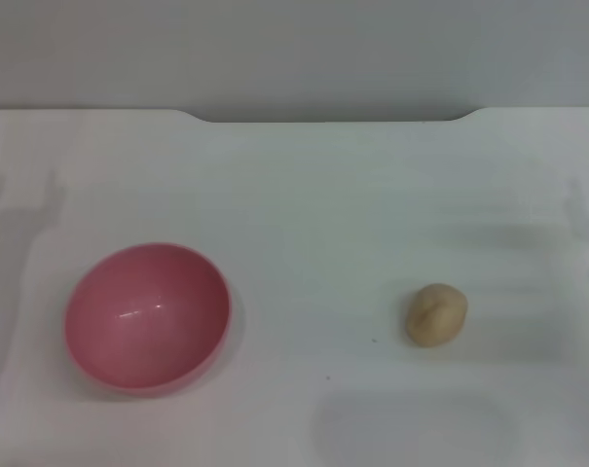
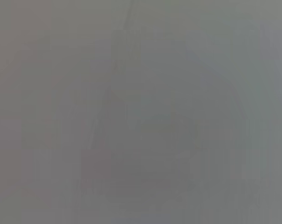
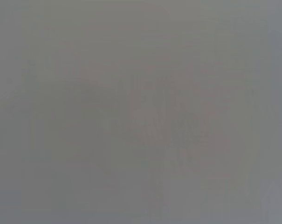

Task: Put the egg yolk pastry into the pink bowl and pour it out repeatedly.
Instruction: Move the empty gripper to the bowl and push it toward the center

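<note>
The pink bowl (image 1: pixel 146 317) stands on the white table at the front left, its opening tipped slightly toward me, with nothing in it. The egg yolk pastry (image 1: pixel 436 313), a small pale tan bun with a crease, lies on the table at the front right, well apart from the bowl. Neither gripper shows in the head view; only faint grey shadows fall on the table at the far left and far right. Both wrist views show only a plain grey blur with no object in them.
The white table (image 1: pixel 304 214) has a notched far edge against a grey wall. A faint rounded rectangular outline marks the table surface near the front edge, below the pastry.
</note>
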### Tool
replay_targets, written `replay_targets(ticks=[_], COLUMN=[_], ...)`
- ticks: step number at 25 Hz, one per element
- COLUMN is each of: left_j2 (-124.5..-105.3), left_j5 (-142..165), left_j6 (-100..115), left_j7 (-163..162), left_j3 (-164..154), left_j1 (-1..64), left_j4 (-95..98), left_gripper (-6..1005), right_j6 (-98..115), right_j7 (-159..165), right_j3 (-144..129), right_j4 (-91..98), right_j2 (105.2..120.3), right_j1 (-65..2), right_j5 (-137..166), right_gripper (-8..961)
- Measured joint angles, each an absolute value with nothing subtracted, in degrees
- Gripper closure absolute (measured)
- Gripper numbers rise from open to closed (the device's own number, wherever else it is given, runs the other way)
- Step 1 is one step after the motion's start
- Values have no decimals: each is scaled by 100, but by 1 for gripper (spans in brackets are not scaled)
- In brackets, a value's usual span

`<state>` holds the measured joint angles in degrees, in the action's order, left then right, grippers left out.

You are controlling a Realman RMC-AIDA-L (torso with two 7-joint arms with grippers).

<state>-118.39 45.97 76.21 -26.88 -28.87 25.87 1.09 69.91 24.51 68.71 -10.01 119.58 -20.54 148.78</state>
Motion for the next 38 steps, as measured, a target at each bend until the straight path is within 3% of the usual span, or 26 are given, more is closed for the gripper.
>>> replay_targets(ticks=[9, 13, 14, 15, 17, 18, 24, 27, 35, 38], left_j2=[-11780, -11640, -11569, -11381, -11270, -11057, -10635, -10647, -11198, -11273], left_j5=[4670, 4801, 4889, 5214, 5410, 5914, 8987, 10870, 13798, 13969], left_j6=[5432, 3641, 3308, 2993, 2956, 2989, 4183, 5128, 8062, 8624], left_j7=[-4015, -5807, -6290, -7300, -7777, -8716, -11745, -13079, -14523, -14605], left_j3=[-4018, -5650, -6045, -6738, -6990, -7380, -7234, -6653, -5746, -5723], left_j1=[3304, 3399, 3382, 3317, 3293, 3249, 3285, 3324, 3264, 3292], left_j4=[1295, 2699, 3029, 3582, 3789, 4141, 4979, 5617, 8250, 8686], left_gripper=[317, 316, 316, 316, 316, 316, 316, 316, 316, 316], right_j6=[6986, 6986, 6986, 6987, 6987, 6987, 6989, 7002, 7035, 7041], right_j7=[2519, 2520, 2521, 2521, 2522, 2522, 2523, 2523, 2508, 2504], right_j3=[6673, 6618, 6618, 6617, 6618, 6618, 6618, 6618, 6623, 6633], right_j4=[-1031, -1056, -1060, -1072, -1077, -1079, -1129, -1134, -1134, -1134], right_j2=[11962, 11962, 11962, 11959, 11955, 11953, 11934, 11924, 11908, 11903], right_j1=[-2048, -2045, -2049, -2056, -2062, -2066, -2066, -2070, -2158, -2173], right_j5=[14880, 14874, 14875, 14879, 14880, 14880, 14880, 14881, 14877, 14875], right_gripper=[386, 387, 387, 387, 387, 387, 387, 387, 387, 387])
